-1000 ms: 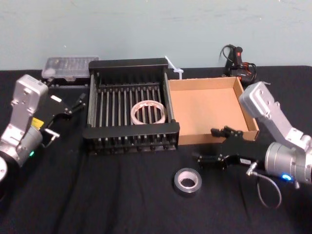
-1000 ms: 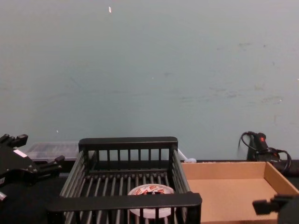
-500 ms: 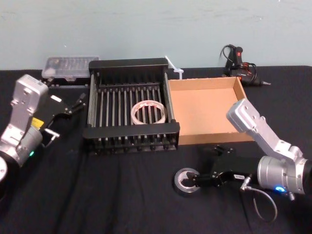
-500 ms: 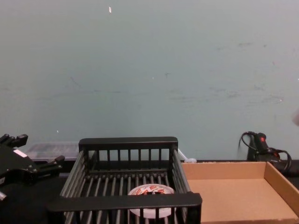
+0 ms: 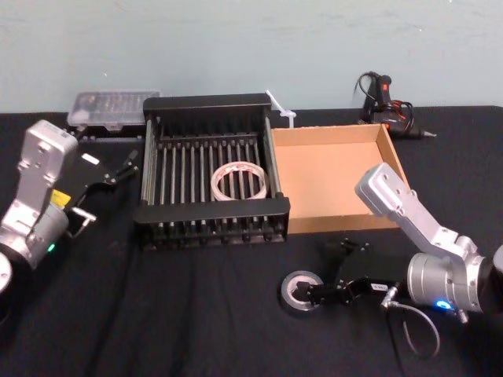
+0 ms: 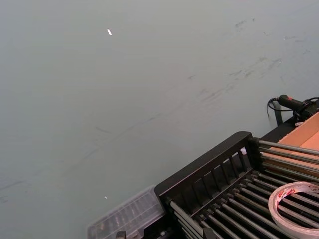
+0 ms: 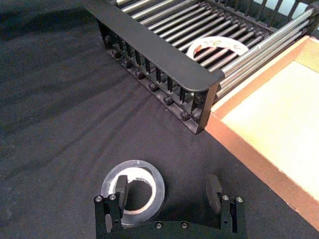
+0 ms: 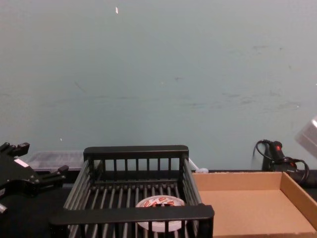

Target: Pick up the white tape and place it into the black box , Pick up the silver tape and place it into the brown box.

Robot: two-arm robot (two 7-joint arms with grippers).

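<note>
The right gripper (image 7: 167,191) is coming down above the dark cloth with its jaws spread wide. The left gripper (image 5: 118,169), fingers also apart, is parked beside the black box (image 5: 211,210), clear of the work. That box holds the white tape (image 8: 158,201) flat on its bars, so that half looks done. The brown box (image 5: 330,129) next to it is bare. The silver tape (image 7: 148,168) lies on the cloth in front of it, with one finger (image 7: 121,185) above its core and the other well outside, likely placed to pinch the roll's wall.
</note>
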